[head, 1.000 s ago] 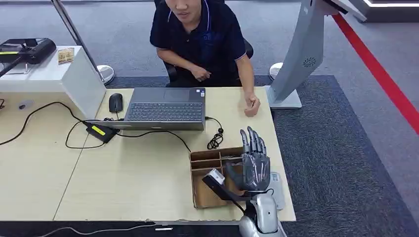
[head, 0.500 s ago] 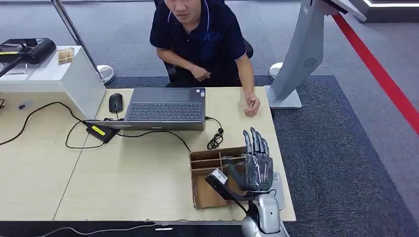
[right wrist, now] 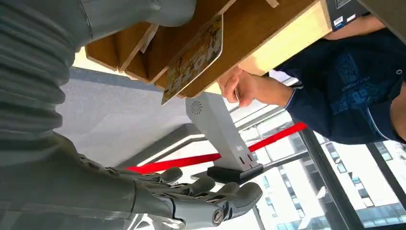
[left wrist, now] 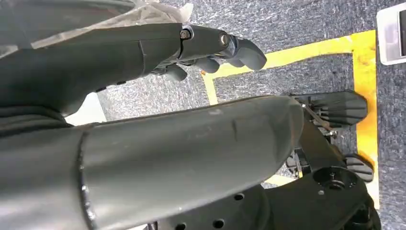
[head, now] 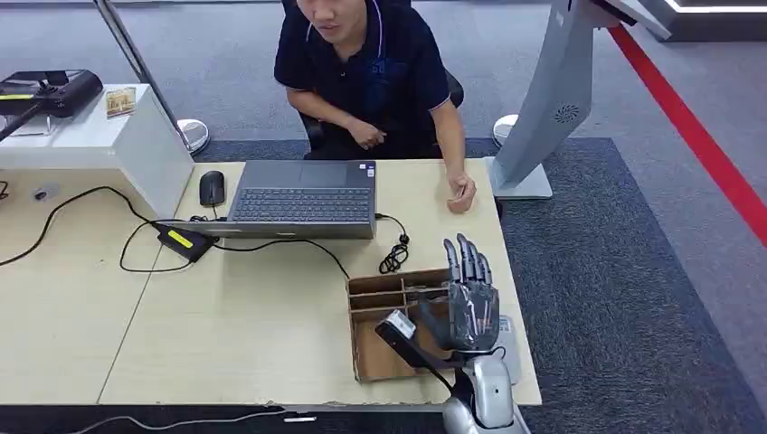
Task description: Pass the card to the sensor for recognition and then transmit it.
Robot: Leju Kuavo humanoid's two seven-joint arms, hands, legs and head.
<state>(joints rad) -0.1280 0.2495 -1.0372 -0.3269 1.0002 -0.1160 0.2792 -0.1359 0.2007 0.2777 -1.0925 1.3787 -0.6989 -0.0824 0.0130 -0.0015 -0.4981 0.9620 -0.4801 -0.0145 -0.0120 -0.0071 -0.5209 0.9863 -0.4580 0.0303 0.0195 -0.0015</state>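
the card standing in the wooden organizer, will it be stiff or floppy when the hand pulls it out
Probably stiff: the card shows a flat face and straight edge while leaning in the wooden organizer. It looks thin, so likely light. Its printed face seems smooth, so it could slip between the right hand fingers unless pinched firmly.

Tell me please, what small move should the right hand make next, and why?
Probably it should lower a little and close its thumb and fingers on the card. The right hand hangs above the brown wooden organizer with fingers straight and apart, holding nothing. In the right wrist view the card stands in a slot beside the thumb, apparently not yet pinched.
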